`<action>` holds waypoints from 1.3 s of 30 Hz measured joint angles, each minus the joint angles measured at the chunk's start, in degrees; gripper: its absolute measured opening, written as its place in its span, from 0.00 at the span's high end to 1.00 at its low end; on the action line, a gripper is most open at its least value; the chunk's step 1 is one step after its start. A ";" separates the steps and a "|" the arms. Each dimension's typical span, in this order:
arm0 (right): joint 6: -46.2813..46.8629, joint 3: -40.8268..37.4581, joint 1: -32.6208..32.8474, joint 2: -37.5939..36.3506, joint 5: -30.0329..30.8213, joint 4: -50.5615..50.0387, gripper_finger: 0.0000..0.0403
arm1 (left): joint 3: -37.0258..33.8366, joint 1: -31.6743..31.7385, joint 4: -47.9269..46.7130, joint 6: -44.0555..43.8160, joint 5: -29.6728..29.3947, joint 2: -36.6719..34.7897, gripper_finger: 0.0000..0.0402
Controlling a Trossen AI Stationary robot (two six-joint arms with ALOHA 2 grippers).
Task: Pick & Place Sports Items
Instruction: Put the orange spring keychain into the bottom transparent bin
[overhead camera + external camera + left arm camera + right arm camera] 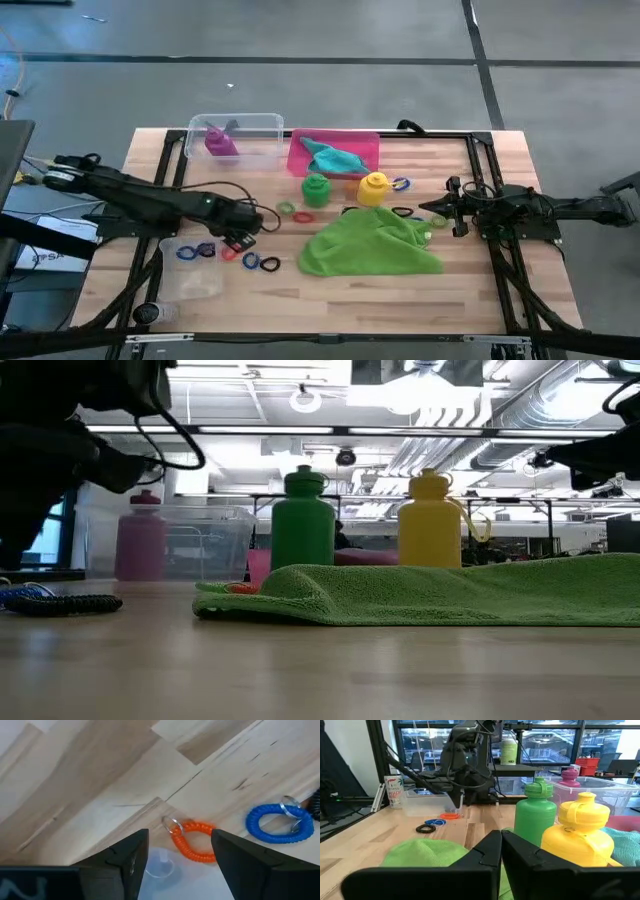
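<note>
In the high view we are seeing the left gripper (243,238) hovering left of centre, its fingers parted and empty above the orange ring (195,841). The right gripper (440,214), fingers clenched on nothing, is waiting at centre right beside the green cloth (370,245).

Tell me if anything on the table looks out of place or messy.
The green cloth lies crumpled rather than flat, and coil rings are scattered loose on the wood. The purple bottle stands upright in the clear tub. Nothing looks spilled or damaged.
</note>
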 joint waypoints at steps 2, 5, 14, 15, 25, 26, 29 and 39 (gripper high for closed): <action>0.00 0.01 0.00 0.00 0.01 0.02 1.00 | 0.02 0.00 0.02 0.00 0.67 0.69 0.57; 0.00 0.00 0.00 0.02 0.00 0.02 1.00 | 0.02 0.00 0.00 0.01 0.86 1.60 0.57; 0.00 0.01 0.00 0.02 0.01 0.02 1.00 | 0.04 0.00 0.07 1.70 1.27 4.56 0.57; 0.00 0.01 0.00 0.02 0.01 0.02 1.00 | 0.04 0.00 0.07 1.70 1.27 4.83 0.57; 0.00 0.01 0.00 0.02 0.01 0.00 1.00 | 0.04 0.00 0.39 3.30 1.29 7.25 0.57; 0.00 0.00 0.00 0.01 0.01 0.01 1.00 | 0.04 0.00 0.54 3.30 1.27 7.25 0.56; 0.00 0.01 0.00 0.02 0.01 0.02 1.00 | 0.04 0.00 0.61 3.30 1.25 7.25 0.56; 0.00 -0.01 0.00 0.02 0.01 0.01 1.00 | 0.04 0.00 0.95 4.36 1.61 9.01 0.56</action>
